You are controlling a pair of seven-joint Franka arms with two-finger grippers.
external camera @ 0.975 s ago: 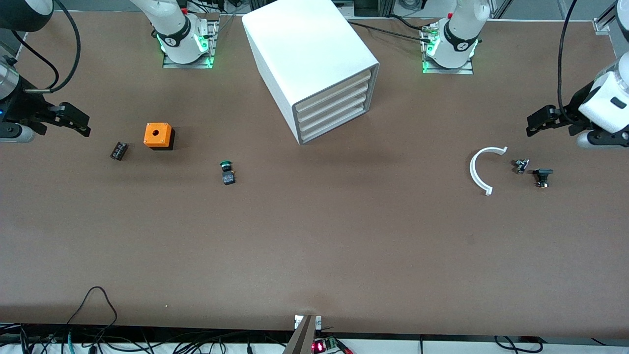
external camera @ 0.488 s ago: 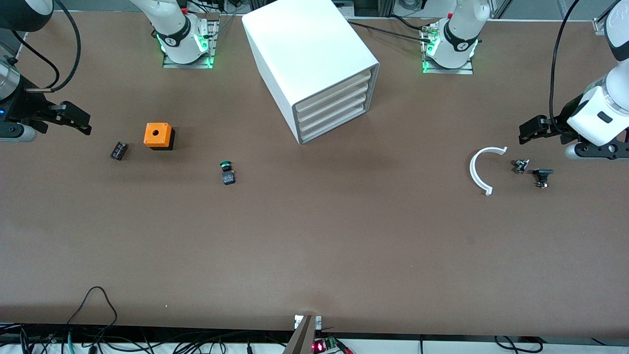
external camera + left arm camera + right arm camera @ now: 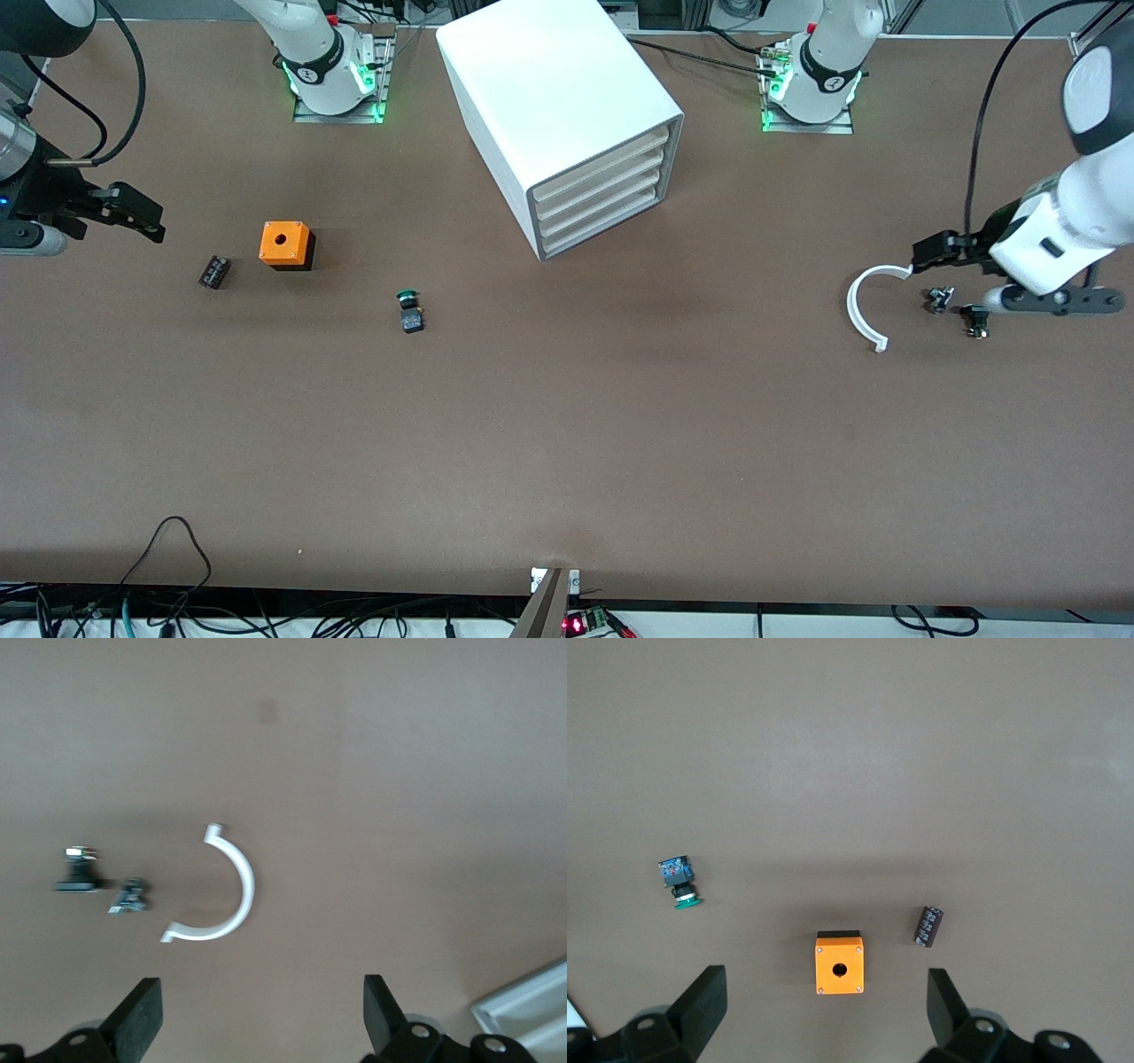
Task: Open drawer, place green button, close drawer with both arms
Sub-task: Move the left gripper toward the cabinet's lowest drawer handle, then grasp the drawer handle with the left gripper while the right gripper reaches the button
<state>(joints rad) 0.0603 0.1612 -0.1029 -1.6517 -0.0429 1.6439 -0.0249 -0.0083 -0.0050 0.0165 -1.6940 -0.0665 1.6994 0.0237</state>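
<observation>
My left gripper (image 3: 932,251) hangs spread and empty over the white half-ring (image 3: 864,306), well apart from the cabinet's closed lowest drawer (image 3: 602,228). My right gripper (image 3: 142,215), also spread, waits near the orange box (image 3: 284,244). The button (image 3: 408,311) lies on the table, far from both sets of fingers.

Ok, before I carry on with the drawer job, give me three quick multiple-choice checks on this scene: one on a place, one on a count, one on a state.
1. The green-capped black push button lies
A. in a drawer
B. on the brown table, nearer the front camera than the orange box with a hole
C. on the cabinet

2. The large white box-shaped cabinet shows how many drawer fronts?
A. two
B. three
C. four

3. The lowest drawer is
A. shut
B. pulled out
C. removed

Answers: 1 B, the button rests on bare table, lower in the front view than the box. 2 C, four cream-edged fronts are stacked. 3 A, its front sits flush with those above it.
</observation>
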